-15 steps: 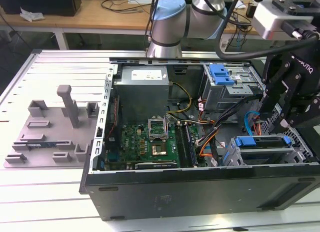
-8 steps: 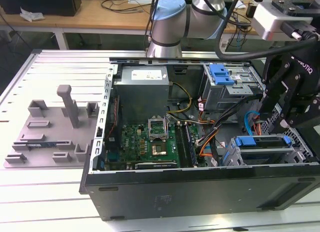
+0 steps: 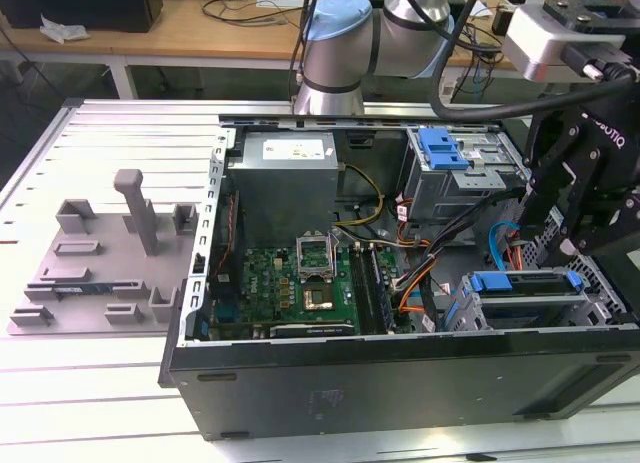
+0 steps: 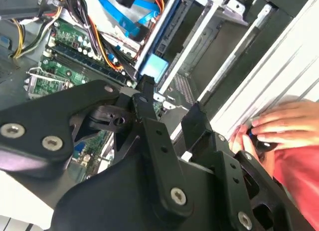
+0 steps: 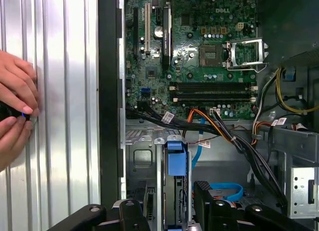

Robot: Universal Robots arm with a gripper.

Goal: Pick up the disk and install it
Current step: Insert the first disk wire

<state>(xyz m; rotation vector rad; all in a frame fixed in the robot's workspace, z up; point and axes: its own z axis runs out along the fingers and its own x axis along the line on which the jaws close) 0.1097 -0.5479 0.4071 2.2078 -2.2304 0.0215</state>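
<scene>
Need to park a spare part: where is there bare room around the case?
Free: ribbed table on the near and far sides of the grey fixture tray, at the exterior view's left. Crowded: inside the case, cables crowd the disk by the gripper; hands rest on the table beside the case.

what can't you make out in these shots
- Disk in its blue plastic carrier: first wrist view, the grey metal bay hides its body, so its seating is unclear.
- Small dark object: first wrist view, the person's hands cover it and the edge cuts it.
- Much of the green motherboard: second wrist view, the black gripper covers it.
</scene>
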